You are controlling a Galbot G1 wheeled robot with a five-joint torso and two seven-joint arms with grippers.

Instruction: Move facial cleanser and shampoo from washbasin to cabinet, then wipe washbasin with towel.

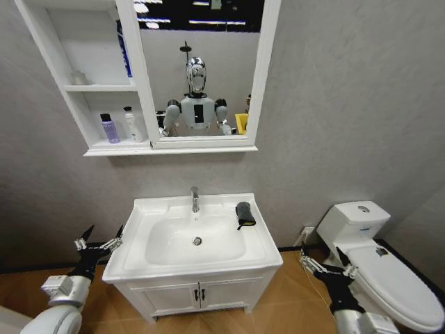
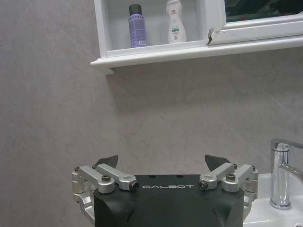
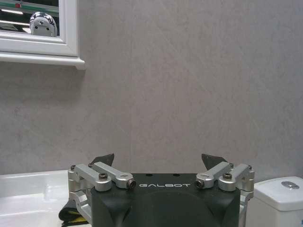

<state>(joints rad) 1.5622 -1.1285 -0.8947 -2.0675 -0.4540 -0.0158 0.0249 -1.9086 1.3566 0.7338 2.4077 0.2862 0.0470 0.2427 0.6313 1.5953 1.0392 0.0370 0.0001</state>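
The white washbasin (image 1: 139, 240) with its chrome tap (image 1: 195, 200) stands in the middle. On its right rim lies the dark towel (image 1: 244, 213), bunched up. On the cabinet's (image 1: 97, 88) lowest shelf stand the shampoo and facial cleanser: a purple bottle (image 1: 109, 129) and a white bottle (image 1: 132, 125), and I cannot tell which is which. My left gripper (image 1: 104, 235) hangs open left of the basin, level with its rim. My right gripper (image 1: 322, 259) is open to the right, between basin and toilet. Both hold nothing. In the left wrist view the left gripper (image 2: 161, 161) points at the wall below the cabinet (image 2: 142, 54).
A white toilet (image 1: 389, 271) stands close on the right. A white-framed mirror (image 1: 201, 69) joins the cabinet. A low two-door cupboard (image 1: 198, 296) sits under the basin. A blue item (image 1: 124, 49) stands on the upper shelf. The grey wall is behind everything.
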